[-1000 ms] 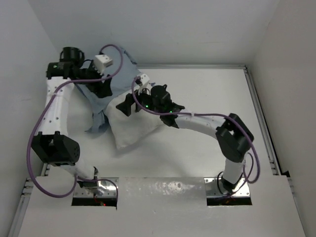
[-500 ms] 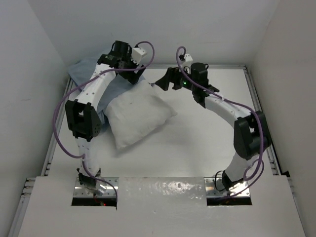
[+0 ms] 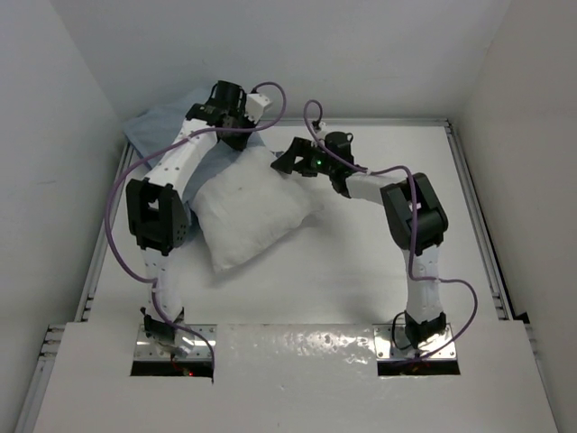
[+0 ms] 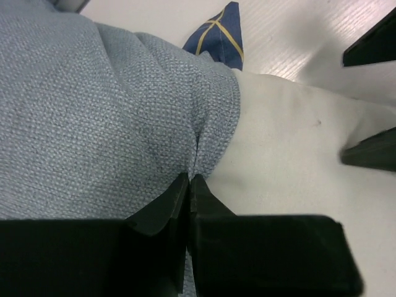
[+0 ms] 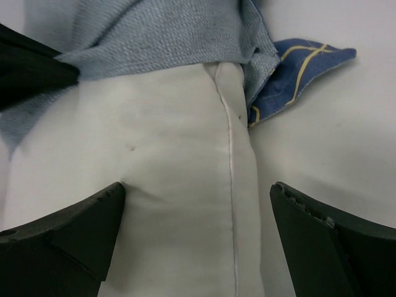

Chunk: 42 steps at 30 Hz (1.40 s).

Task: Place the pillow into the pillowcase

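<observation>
The white pillow (image 3: 252, 212) lies left of centre on the table, with its far corner pointing to the back. The pillowcase (image 3: 162, 122) is bunched behind it at the back left, its grey-blue inside (image 4: 111, 117) showing and a navy corner (image 4: 223, 37) poking out. My left gripper (image 3: 242, 140) (image 4: 189, 178) is shut on the pillowcase's edge where it overlaps the pillow (image 4: 297, 185). My right gripper (image 3: 281, 165) (image 5: 197, 189) is open, its jaws straddling the pillow's seamed far corner (image 5: 185, 179), with the pillowcase (image 5: 161, 31) just beyond.
White walls close the table in at the back and both sides. Metal rails (image 3: 473, 207) run along the right and left edges. Purple cables (image 3: 113, 234) loop beside both arms. The two grippers work close together at the pillow's far corner.
The left arm swung from the left side to the back of the pillow, and its jaws closed on the pillowcase edge. The right gripper left the pillow's middle and now straddles its far corner.
</observation>
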Available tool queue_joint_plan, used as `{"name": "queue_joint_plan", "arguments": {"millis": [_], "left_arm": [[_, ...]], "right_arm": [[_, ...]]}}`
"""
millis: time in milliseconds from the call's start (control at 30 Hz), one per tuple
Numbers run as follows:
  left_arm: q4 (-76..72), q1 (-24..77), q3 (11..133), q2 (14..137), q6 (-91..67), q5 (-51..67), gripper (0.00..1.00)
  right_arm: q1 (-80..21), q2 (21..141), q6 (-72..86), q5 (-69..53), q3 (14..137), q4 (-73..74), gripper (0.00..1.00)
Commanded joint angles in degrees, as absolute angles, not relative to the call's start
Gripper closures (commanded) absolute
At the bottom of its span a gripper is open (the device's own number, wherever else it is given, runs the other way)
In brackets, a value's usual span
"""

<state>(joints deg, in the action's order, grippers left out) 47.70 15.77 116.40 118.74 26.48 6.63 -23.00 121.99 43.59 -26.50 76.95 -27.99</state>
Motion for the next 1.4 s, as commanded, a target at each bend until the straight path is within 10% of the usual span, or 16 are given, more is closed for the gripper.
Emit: {"name": "queue_joint_plan", "arguments": {"millis": [0, 133, 200, 300, 367, 800, 1133, 1200, 1267, 1367], "left_arm": [[46.32, 16.00, 117.24, 119.09, 26.63, 7.11, 1.00], [46.32, 16.00, 118.82, 117.25, 27.16, 11.32, 1.00], [46.32, 16.08, 119.87, 115.67, 27.77, 15.70, 1.00], [47.10, 16.96, 120.50, 112.95, 29.79, 21.33, 1.00], [47.46, 17.58, 119.36, 111.37, 30.50, 21.63, 1.00], [65.39, 23.99, 106.62, 98.44, 45.35, 37.97, 1.00], [62.24, 23.38, 103.44, 99.05, 43.95, 33.69, 0.95], [61.88, 21.10, 105.45, 99.05, 42.63, 31.47, 0.67], [61.87, 15.25, 107.30, 98.53, 41.49, 32.42, 0.37], [61.70, 4.77, 110.03, 97.47, 39.73, 37.43, 0.19]], "right_arm": [[-25.04, 124.01, 44.04, -26.28, 80.59, -32.26, 0.01], [-30.58, 128.92, 42.71, -31.53, 84.63, -31.81, 0.06], [-33.38, 130.59, 43.24, -32.34, 87.43, -32.69, 0.27], [-35.24, 132.36, 44.47, -32.69, 93.24, -33.48, 0.91], [-35.25, 132.10, 46.75, -30.60, 93.78, -36.20, 1.00], [-34.28, 120.77, 56.68, 19.27, 82.28, -57.11, 1.00], [-42.36, 118.48, 56.87, 26.46, 72.00, -47.90, 1.00], [-42.19, 117.95, 51.97, 22.44, 70.85, -48.60, 0.81], [-41.05, 117.25, 46.53, 5.96, 70.57, -50.97, 0.40], [-39.81, 114.97, 38.72, -22.98, 80.13, -35.92, 0.01]]}}
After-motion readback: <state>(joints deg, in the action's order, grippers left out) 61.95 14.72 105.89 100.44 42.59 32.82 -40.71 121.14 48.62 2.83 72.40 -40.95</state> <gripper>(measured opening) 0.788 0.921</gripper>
